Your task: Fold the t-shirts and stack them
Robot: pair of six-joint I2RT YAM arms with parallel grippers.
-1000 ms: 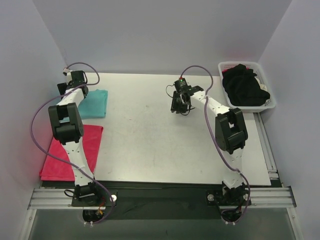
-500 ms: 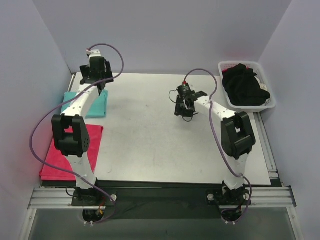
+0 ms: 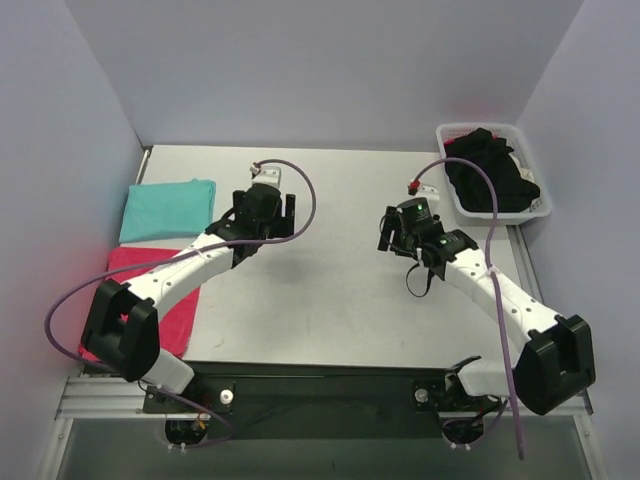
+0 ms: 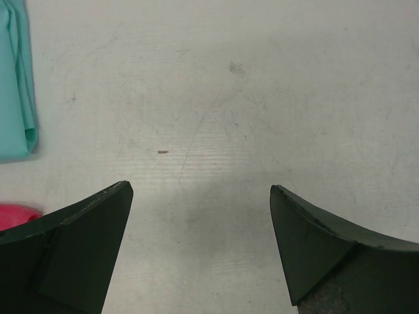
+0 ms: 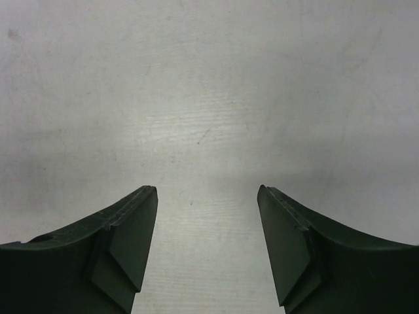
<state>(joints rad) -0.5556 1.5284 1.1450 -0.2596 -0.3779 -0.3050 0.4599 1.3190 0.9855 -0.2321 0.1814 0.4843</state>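
Both arms raised and bent, left end effector [image 4: 200, 190] and right end effector [image 5: 207, 188] empty, jaws wide apart.

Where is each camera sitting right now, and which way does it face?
Top external: above and behind the bases, looking down on the table; both arms show whole, plus the teal shirt, pinkish-red shirt and basket.
Left wrist: on the left gripper, facing down at the table; both open fingers show.
Right wrist: on the right gripper, facing down at bare table; both open fingers show.
Shared: top and left wrist both catch the teal and pinkish-red shirts' edges.
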